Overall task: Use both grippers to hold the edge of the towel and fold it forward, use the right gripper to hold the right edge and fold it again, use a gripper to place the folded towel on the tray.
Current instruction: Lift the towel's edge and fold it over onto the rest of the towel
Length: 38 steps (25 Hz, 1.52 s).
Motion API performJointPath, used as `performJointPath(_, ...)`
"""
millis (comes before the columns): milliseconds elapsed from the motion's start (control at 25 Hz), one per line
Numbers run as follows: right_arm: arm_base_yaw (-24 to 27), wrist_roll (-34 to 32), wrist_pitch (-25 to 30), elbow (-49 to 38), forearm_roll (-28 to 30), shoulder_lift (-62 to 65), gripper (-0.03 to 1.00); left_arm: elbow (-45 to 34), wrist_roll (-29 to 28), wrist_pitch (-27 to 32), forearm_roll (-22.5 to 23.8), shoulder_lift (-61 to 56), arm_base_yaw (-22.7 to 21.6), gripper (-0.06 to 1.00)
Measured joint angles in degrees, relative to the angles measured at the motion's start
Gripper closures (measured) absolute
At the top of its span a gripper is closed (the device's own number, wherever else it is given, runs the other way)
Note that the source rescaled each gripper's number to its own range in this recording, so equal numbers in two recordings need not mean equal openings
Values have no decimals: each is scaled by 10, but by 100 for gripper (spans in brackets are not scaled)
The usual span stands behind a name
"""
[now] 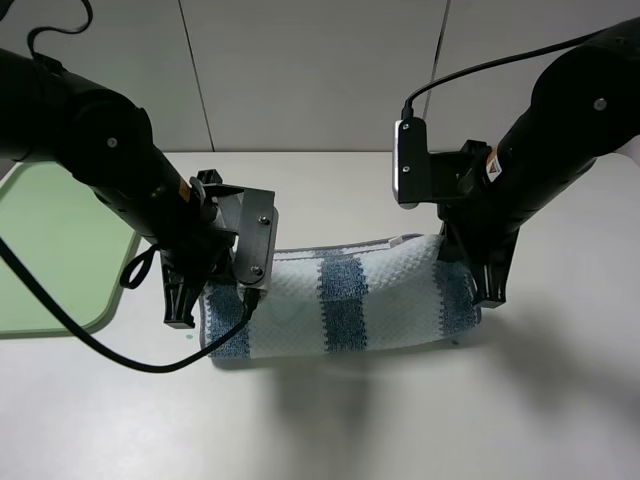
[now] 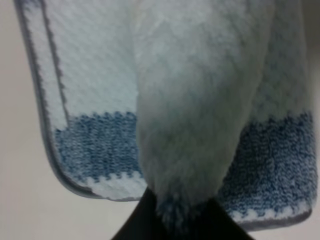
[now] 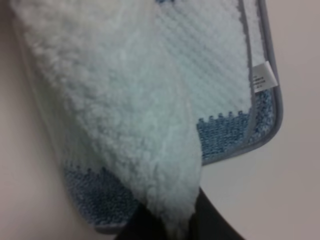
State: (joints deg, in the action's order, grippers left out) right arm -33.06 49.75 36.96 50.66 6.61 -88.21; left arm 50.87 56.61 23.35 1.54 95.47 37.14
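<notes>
Though towel (image 1: 350, 300) folds hide their tips, left claw (image 2: 180, 220) and right claw (image 3: 172, 225) each pinch it

Your blue-and-white striped terry towel (image 1: 350, 300) lies mid-frame on the white table (image 1: 400, 420); the pale-green plastic tray (image 1: 50, 250) sits at the left edge.

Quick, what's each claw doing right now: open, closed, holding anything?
Left claw: closed, pinching the towel.
Right claw: closed, pinching the same towel.
</notes>
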Motion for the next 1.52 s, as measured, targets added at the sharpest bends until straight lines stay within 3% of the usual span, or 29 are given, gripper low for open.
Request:
performJointPath(360, 0, 0, -63, 0, 10, -30, 97, 0, 0, -30, 1, 0, -27, 94)
performJointPath(680, 0, 0, -89, 0, 22, -39, 97, 0, 0, -40, 1, 1, -28, 94)
performJointPath(1080, 2, -21, -124, 1, 27, -39, 97, -1, 0, -71, 1, 1, -64, 94)
performJointPath(1520, 7, -30, -134, 1, 31, -39, 97, -2, -2, -85, 1, 40, -65, 93)
